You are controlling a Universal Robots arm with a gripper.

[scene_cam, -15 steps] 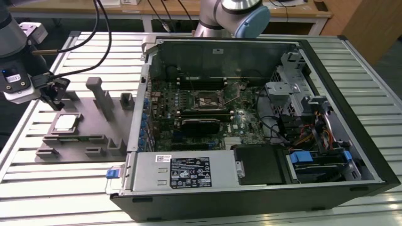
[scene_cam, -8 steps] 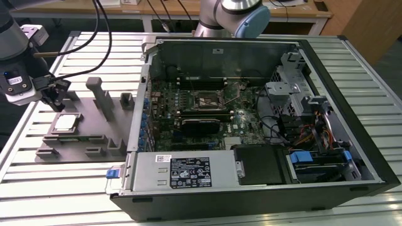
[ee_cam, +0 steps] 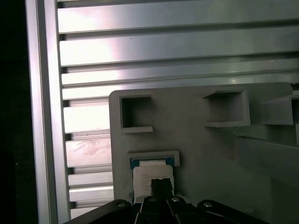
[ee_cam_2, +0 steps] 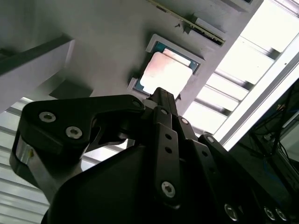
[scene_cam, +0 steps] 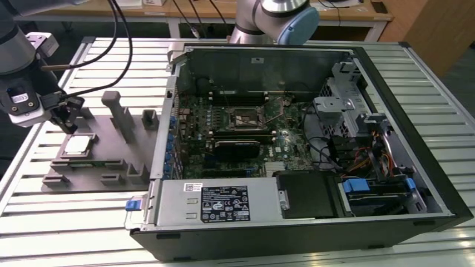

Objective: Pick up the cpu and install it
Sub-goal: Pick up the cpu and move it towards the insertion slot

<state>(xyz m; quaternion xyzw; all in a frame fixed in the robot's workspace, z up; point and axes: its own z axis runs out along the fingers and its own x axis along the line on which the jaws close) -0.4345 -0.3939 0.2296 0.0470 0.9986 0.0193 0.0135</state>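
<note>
A: Up front in both wrist views, black gripper (ee_cam_2: 161, 92), tips pressed together, nothing clamped between them.

B: And the cpu (ee_cam_2: 166, 72)?

A: Just past those tips. Lies flat, silvery top up, in a shallow square pocket of the grey fixture tray (ee_cam: 210, 154), with a thin blue-green rim showing round the metal.

B: Touching?

A: Apart, going by the exterior view. Hangs a little above the chip, toward that view's left.

B: Around it?

A: Other square recesses and several upright posts on the same tray. Beneath the tray, slatted aluminium table (scene_cam: 70, 225). Just beside the tray, toward the exterior view's right, open computer case (scene_cam: 415, 111) lying on its side. Inside, green motherboard (scene_cam: 211, 119) facing up, with its square socket (scene_cam: 248, 118) near the middle. Along the case's near edge, silver power supply box (scene_cam: 215, 203). At the far right of the case, tangle of cables and drive bays.
</note>
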